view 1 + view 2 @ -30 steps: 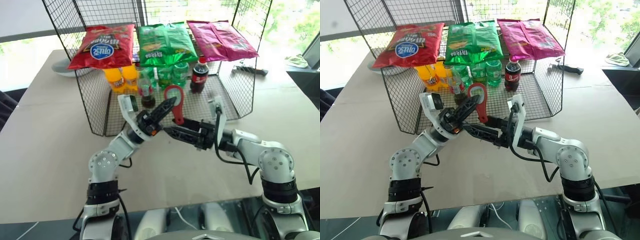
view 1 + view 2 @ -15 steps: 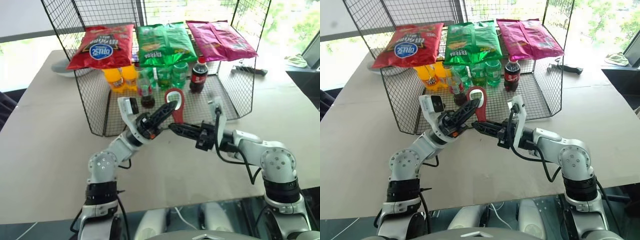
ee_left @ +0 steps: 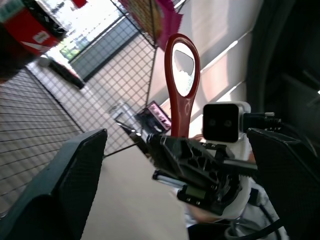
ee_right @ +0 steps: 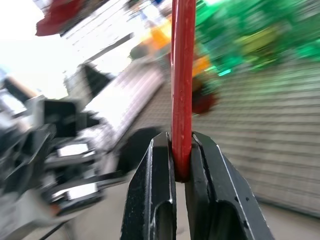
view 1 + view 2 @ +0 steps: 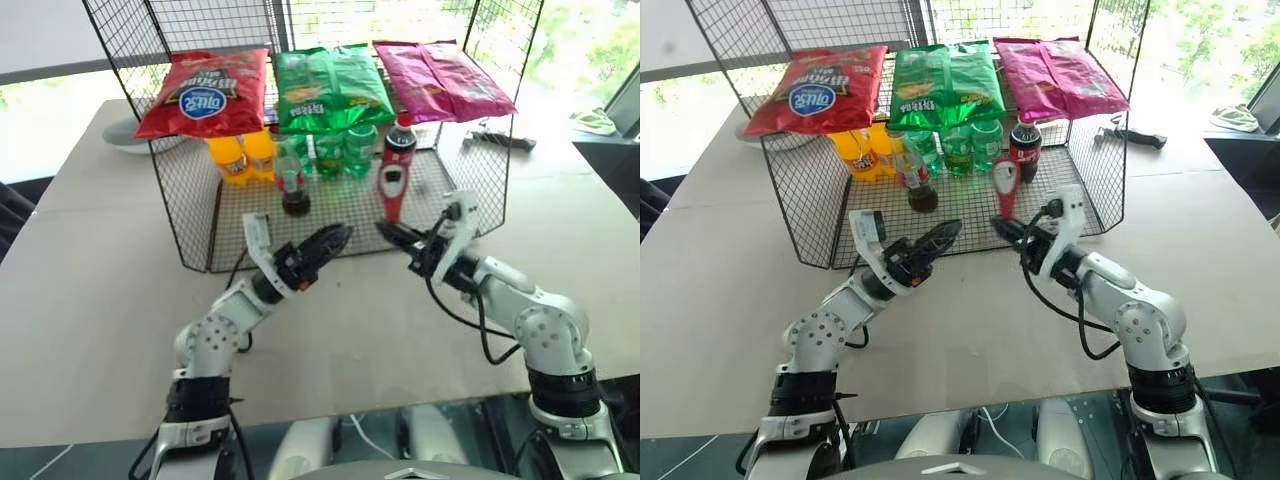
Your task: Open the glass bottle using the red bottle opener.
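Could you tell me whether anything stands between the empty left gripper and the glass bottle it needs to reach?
Nothing visible does. The left gripper, jaws open, hovers in front of the wire rack, whose front is open. The glass bottle stands on the rack floor with bare mesh before it. The red bottle opener, clamped in the right gripper, is off to the side.

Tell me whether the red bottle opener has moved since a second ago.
Yes. The red bottle opener has shifted right, away from the glass bottle, and now stands before the plastic cola bottle.

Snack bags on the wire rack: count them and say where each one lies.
3, side by side along the wire rack's top: the red bag at the left, the green bag in the middle, the pink bag at the right. None looks hidden.
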### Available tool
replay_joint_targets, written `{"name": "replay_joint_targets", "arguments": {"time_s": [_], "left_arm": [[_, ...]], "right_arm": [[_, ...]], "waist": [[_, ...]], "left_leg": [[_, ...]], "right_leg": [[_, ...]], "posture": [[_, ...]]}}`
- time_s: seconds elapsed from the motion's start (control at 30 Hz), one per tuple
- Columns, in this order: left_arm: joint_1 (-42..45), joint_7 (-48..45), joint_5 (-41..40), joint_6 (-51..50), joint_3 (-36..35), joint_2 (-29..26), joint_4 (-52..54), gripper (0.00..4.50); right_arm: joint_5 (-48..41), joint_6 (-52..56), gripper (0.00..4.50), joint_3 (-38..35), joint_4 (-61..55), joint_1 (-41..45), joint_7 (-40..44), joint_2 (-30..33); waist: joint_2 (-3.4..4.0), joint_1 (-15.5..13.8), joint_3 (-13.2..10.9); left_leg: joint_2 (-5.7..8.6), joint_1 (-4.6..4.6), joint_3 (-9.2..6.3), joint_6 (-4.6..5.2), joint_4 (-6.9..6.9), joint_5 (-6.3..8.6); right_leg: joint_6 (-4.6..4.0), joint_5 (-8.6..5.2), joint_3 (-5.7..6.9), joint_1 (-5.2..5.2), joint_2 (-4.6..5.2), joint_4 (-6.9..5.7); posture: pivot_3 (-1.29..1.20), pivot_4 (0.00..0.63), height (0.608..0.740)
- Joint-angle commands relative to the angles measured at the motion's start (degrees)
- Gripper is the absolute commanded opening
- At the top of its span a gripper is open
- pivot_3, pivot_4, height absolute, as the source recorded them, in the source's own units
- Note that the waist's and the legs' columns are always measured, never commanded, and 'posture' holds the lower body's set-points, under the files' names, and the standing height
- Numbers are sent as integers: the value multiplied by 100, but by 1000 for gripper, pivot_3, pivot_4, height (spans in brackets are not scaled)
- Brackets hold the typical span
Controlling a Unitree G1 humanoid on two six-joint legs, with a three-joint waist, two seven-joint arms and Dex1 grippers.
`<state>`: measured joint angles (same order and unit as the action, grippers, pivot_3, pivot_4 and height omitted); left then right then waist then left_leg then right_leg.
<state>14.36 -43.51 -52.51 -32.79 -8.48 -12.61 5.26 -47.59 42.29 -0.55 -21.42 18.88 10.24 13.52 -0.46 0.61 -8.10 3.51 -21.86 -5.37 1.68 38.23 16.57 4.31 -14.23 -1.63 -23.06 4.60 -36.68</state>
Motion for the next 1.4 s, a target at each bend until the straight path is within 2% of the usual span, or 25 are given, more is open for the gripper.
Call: {"name": "replay_joint_targets", "arguments": {"time_s": [0.03, 0.1, 0.17, 0.47, 0.63, 1.0, 1.23, 1.4], "left_arm": [[71, 294, 1594, 1833, 169, 86, 170, 4466], [198, 505, 2384, 2709, 221, 63, -114, 4466], [384, 760, 2771, 3264, 140, 125, -459, 4466], [1166, 1599, 3867, 4267, 163, 111, -1937, 4466], [1496, 1946, 4155, 4771, 178, 194, -2320, 4466], [1914, 2396, 4403, 5182, 77, 97, -3023, 4466], [2534, 2735, 4646, 5434, 58, -31, -4064, 4466], [3246, 3213, 4936, 5534, 83, -110, -5230, 4466]], "right_arm": [[1183, -1309, 0, -158, 12, -28, -165, -65], [1649, -1700, 0, -28, 90, -63, -10, 29], [1937, -1942, 0, 88, 161, -95, 127, 47], [2239, -2216, 0, 99, 207, -143, 229, -291], [2386, -2290, 0, 47, 204, -192, 231, -359], [2522, -2295, 0, 4, 111, -334, 248, -413], [2583, -2344, 0, 1, 185, -273, 273, -489], [2636, -2408, 0, 2, 207, -266, 290, -534]], "waist": [[0, -17, 0], [0, -23, 0], [0, -24, 0], [0, -2, 0], [0, -4, 0], [-1, -2, 0], [-1, 2, 0], [-2, 4, -1]], "left_leg": [[0, 0, 3, 0, -1, 0], [2, 1, 5, -1, -2, 0], [3, 0, 6, -1, -4, 0], [4, -1, 3, 1, -4, 0], [5, -4, 0, 1, -1, 0], [7, -4, -2, 1, 1, 0], [13, -4, -2, 1, 1, -1], [20, -5, -4, 1, 1, -1]], "right_leg": [[0, 0, -2, 0, 1, 0], [0, 0, -3, 0, 1, 2], [0, 0, -3, 0, 0, 4], [2, 1, -2, -1, 0, 2], [2, 1, 2, -4, 1, 0], [2, 1, 3, -5, 0, -5], [3, 1, 3, -6, 0, -6], [3, 1, 4, -7, 0, -7]], "posture": [[0, 150, 740], [0, 150, 740], [0, 150, 740], [0, 150, 740], [0, 150, 740], [0, 150, 740], [0, 150, 740], [0, 150, 740]]}}
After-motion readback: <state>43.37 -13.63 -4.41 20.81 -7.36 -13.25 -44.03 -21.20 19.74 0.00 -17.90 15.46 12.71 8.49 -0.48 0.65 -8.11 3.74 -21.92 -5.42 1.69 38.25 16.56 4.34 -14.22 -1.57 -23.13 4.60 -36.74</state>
